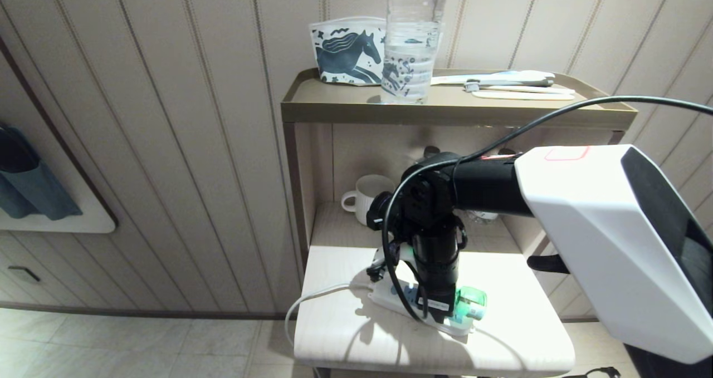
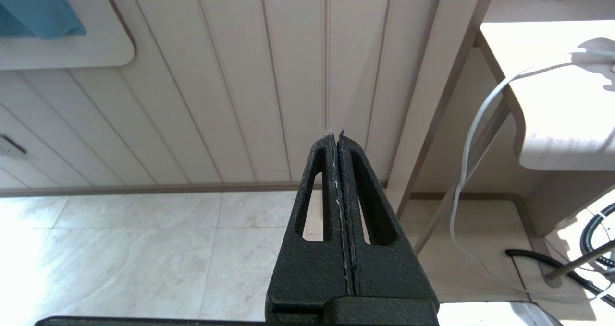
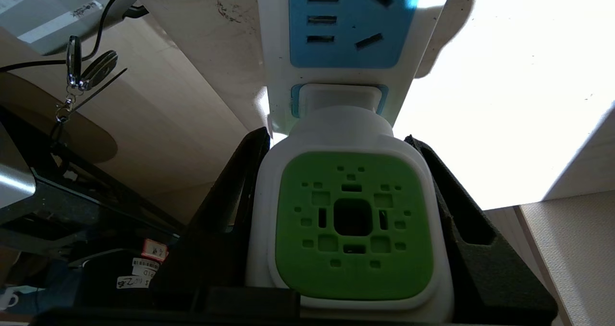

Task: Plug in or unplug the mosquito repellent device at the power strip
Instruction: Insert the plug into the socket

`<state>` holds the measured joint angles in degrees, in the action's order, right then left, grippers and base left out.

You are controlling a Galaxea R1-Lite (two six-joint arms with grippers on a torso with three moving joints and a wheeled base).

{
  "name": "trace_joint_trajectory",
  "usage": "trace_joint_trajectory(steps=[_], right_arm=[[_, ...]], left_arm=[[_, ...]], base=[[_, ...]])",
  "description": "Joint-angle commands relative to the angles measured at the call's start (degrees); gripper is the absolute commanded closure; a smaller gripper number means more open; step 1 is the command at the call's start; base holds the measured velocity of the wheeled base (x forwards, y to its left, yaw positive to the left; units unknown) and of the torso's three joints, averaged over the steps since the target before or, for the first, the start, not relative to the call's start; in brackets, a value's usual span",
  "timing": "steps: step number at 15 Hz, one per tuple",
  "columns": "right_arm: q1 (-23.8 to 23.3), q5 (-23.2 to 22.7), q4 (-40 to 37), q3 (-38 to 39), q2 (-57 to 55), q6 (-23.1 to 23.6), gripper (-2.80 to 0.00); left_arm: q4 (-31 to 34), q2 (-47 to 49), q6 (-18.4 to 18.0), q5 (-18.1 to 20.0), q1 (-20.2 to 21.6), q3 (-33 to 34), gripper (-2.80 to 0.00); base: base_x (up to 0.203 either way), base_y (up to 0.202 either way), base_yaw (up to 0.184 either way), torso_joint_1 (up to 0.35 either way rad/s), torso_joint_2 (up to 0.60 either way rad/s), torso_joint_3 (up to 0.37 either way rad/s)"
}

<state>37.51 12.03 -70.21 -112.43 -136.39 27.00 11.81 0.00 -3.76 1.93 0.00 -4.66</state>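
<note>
On the power strip [image 3: 336, 23], right gripper [image 3: 350, 206] clamps the mosquito repellent device [image 3: 353, 225], plugged in; left gripper [image 2: 340, 143] clenched, idle

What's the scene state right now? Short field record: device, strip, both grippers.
device: mosquito repellent device, white head with green centre, plug seated in an end socket
strip: power strip flat on the white table, next socket face empty
right gripper: right gripper over the strip, fingers closed on both sides of the device head
left gripper: left gripper shut, empty, off to the side, facing wall and floor
</note>
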Motion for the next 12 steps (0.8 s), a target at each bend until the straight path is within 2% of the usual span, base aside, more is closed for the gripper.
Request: trace_joint_trajectory(steps=[1,12], right_arm=[[0.02,0.10,-0.63,0.02,0.95,-0.10,-2.80],[0.02,0.09,-0.31,0.09,6.10,-1.04,-2.80]], left_arm=[[0.05,0.09,-0.02,0.01,0.00,0.00,0.00],[0.05,0.02,-0.02,0.01,0.00,0.00,0.00]], base=[[0.000,0.000,0.000,0.000,0.00,0.000],[0.000,0.000,0.000,0.000,0.00,0.000]])
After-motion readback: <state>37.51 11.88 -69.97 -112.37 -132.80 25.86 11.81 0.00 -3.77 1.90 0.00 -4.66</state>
